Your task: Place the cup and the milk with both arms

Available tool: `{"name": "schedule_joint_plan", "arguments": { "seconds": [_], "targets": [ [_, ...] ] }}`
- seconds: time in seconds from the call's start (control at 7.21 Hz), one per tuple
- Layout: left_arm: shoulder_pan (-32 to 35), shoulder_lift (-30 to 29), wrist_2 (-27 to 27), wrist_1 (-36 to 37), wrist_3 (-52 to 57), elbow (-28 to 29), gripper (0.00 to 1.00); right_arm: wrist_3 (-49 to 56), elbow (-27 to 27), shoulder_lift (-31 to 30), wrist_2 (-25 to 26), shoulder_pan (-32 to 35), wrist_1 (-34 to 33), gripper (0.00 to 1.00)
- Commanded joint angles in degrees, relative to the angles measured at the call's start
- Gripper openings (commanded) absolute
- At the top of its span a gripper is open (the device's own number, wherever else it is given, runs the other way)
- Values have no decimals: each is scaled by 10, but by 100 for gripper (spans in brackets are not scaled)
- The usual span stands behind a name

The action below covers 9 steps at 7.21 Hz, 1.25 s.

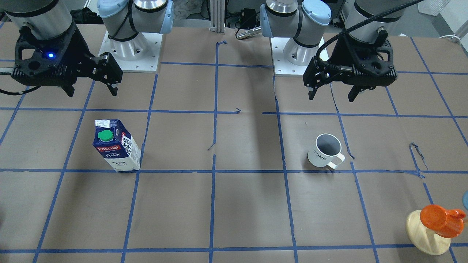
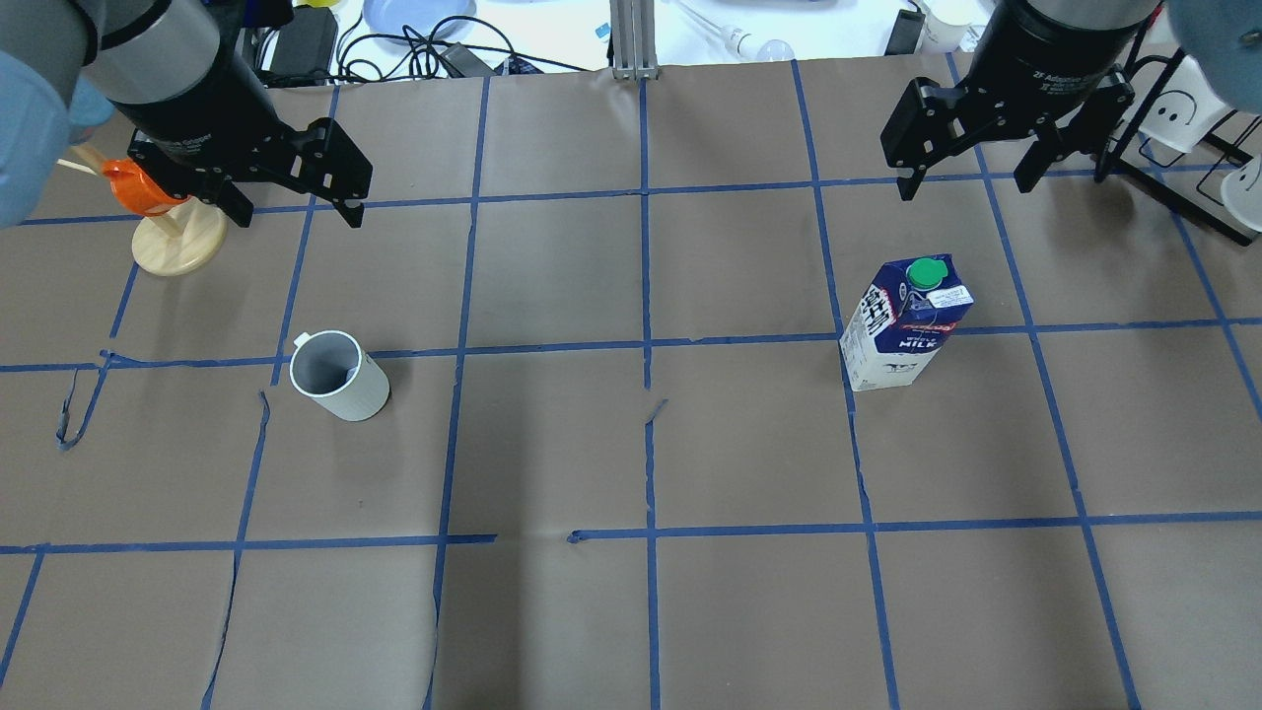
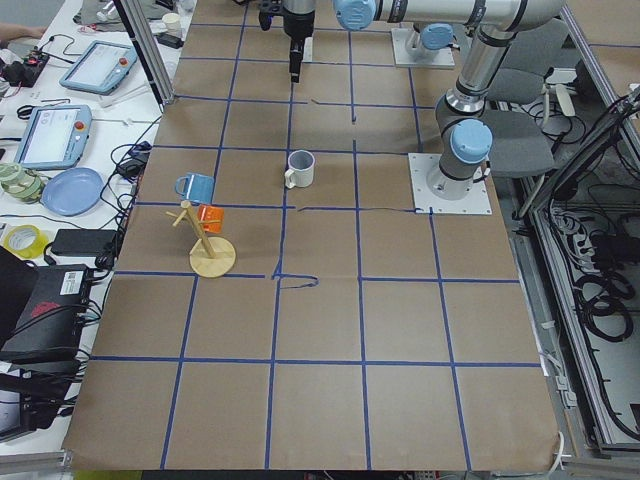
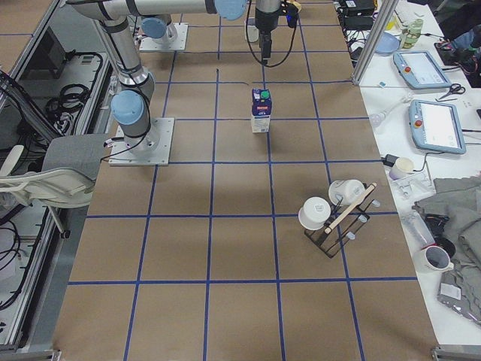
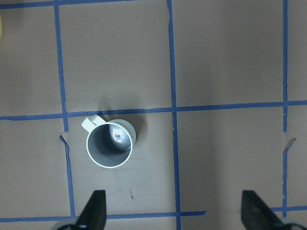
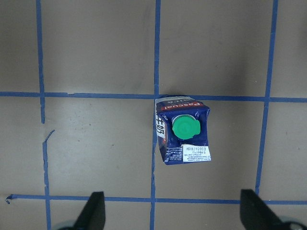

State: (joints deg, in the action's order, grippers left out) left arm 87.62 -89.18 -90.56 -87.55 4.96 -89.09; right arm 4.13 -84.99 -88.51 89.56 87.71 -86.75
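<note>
The cup [image 1: 324, 150] stands upright on the surface [image 1: 248, 204], its handle turned away from the robot. Its dark grey interior is empty. The milk [image 1: 117, 145] stands upright well apart from the cup, toward the robot's right, with its green cap fitted. The left claw [image 1: 332, 95] hangs above the cup, clear of it, fingers spread apart and holding nothing. The right claw [image 1: 91, 91] hangs far from the cup, above the milk, fingers likewise apart. A wooden stand [image 1: 433, 228] with an orange mug and a blue mug hung on it sits beyond the cup, opposite the milk.
</note>
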Motion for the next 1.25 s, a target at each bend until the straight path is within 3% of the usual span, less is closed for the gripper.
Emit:
{"name": "schedule_joint_plan", "arguments": {
  "seconds": [0.0, 0.42, 0.69, 0.97, 1.11],
  "targets": [
    [-1, 1, 1, 2, 2, 0, 100, 0, 0, 0, 0, 0, 0, 100],
    [-36, 3, 2, -17, 7, -1, 100, 0, 0, 0, 0, 0, 0, 100],
    [-106, -6, -1, -18, 17, -60, 100, 1, -1, 0, 0, -1, 0, 100],
    [-164, -26, 6, 10, 50, -96, 100, 2, -1, 0, 0, 0, 0, 100],
    [-164, -49, 5, 64, 57, -114, 100, 2, -1, 0, 0, 0, 0, 100]
  ]
}}
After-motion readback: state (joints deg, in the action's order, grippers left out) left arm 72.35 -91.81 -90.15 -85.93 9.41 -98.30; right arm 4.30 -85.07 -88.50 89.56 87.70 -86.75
